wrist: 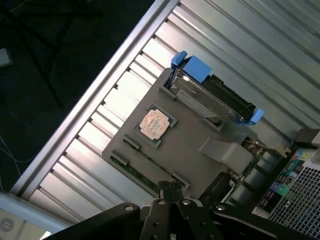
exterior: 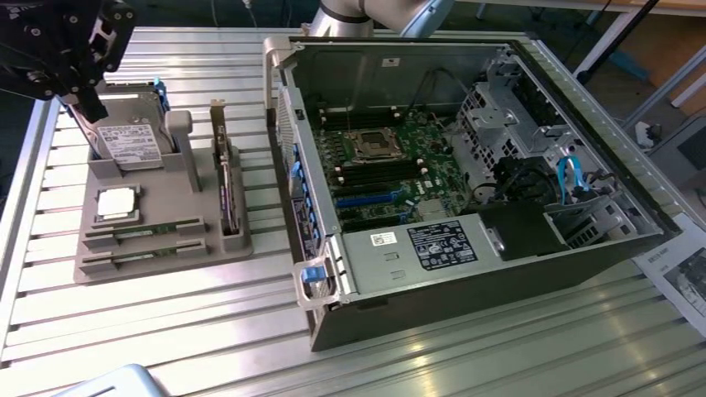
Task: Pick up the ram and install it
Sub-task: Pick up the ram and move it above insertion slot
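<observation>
Exterior view writing stays too small to read: the hard drive point(exterior: 129, 142) carries a white printed label, the open computer case point(exterior: 464, 273) has a black sticker with pale lines of text point(exterior: 441, 244) beside a small white tag point(exterior: 384, 239) on its power-supply housing, and another white sticker point(exterior: 394, 62) sits on the inner back wall. A printed sheet point(exterior: 680, 273) lies at the exterior view's right edge, equally illegible. The gripper point(exterior: 91, 103) hangs at the exterior view's upper left, above and in front of the standing hard drive, with its jaws pressed together and nothing between them. In the wrist view the gripper point(wrist: 170, 189) looks down on the grey holder point(wrist: 190, 140) with its fingertips meeting and touching no part. The ram point(exterior: 144, 230) stands on its edge in a slot along the holder's near edge, with a second stick point(exterior: 141, 253) in the slot just beside it; in the wrist view the ram point(wrist: 137, 170) sits seated, near the square processor point(wrist: 154, 123). The dark expansion card point(exterior: 226, 186) stands upright between the holder's body and the case.
</observation>
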